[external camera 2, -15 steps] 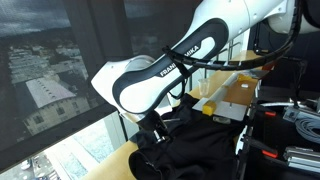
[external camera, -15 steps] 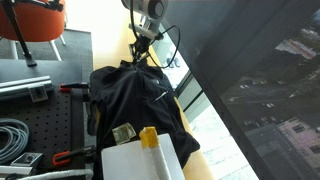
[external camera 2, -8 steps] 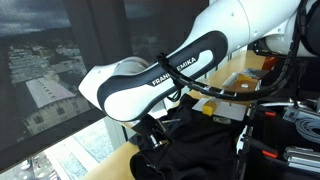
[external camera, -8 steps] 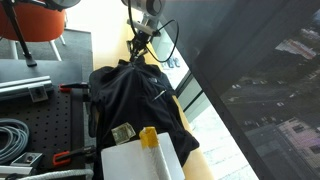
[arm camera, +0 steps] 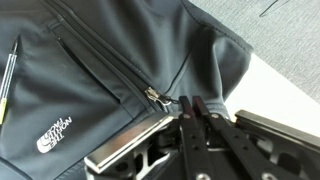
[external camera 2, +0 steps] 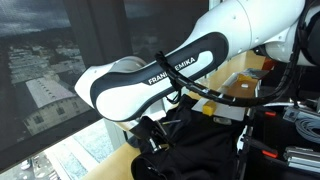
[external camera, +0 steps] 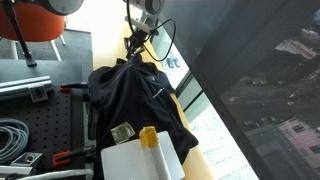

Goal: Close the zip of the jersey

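Note:
A black jersey (external camera: 135, 95) lies spread on the wooden table edge by the window; it shows in both exterior views (external camera 2: 195, 150). In the wrist view the jersey (arm camera: 90, 70) fills the frame, with its zip running diagonally to the metal zip slider (arm camera: 152, 95). My gripper (arm camera: 190, 103) has its two fingers pressed together right next to the slider, pinching its pull tab at the jersey's collar end. In the exterior views the gripper (external camera: 133, 55) (external camera 2: 150, 140) sits low over the jersey's far end.
A pen (arm camera: 10, 75) is clipped on the jersey near a white logo (arm camera: 55, 133). A white box (external camera: 135, 160) and a yellow object (external camera: 149, 136) stand at the near end. An orange chair (external camera: 35, 22) and grey cables (external camera: 12, 135) are on the left.
My gripper has crept along the jersey toward its far collar end, still shut, drawing the zip slider with it. The arm has leaned further over the table.

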Available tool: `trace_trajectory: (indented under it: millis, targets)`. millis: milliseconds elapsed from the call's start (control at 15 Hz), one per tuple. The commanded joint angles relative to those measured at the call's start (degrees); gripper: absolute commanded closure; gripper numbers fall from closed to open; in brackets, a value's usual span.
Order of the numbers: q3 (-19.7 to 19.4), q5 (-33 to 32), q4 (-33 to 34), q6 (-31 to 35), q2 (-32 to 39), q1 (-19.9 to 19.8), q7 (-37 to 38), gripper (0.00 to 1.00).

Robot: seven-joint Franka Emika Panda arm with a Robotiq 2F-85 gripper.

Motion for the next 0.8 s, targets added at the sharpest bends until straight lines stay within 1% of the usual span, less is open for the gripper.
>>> trace_trajectory:
  millis: [0, 333, 600, 667, 733]
  targets:
    - [0.4, 3.5, 6.6, -5.2, 2.6, 1.9, 2.6, 0.98]
    - [0.6, 6.2, 9.9, -9.4, 4.1, 2.5, 4.5, 0.98]
    - [0.7, 8.0, 11.8, -11.2, 5.2, 2.9, 5.7, 0.98]
    - [0.8, 8.5, 8.5, -9.9, 3.4, 2.8, 6.3, 0.98]
    - [0.8, 8.9, 7.3, -9.3, 2.8, 2.8, 6.6, 0.98]
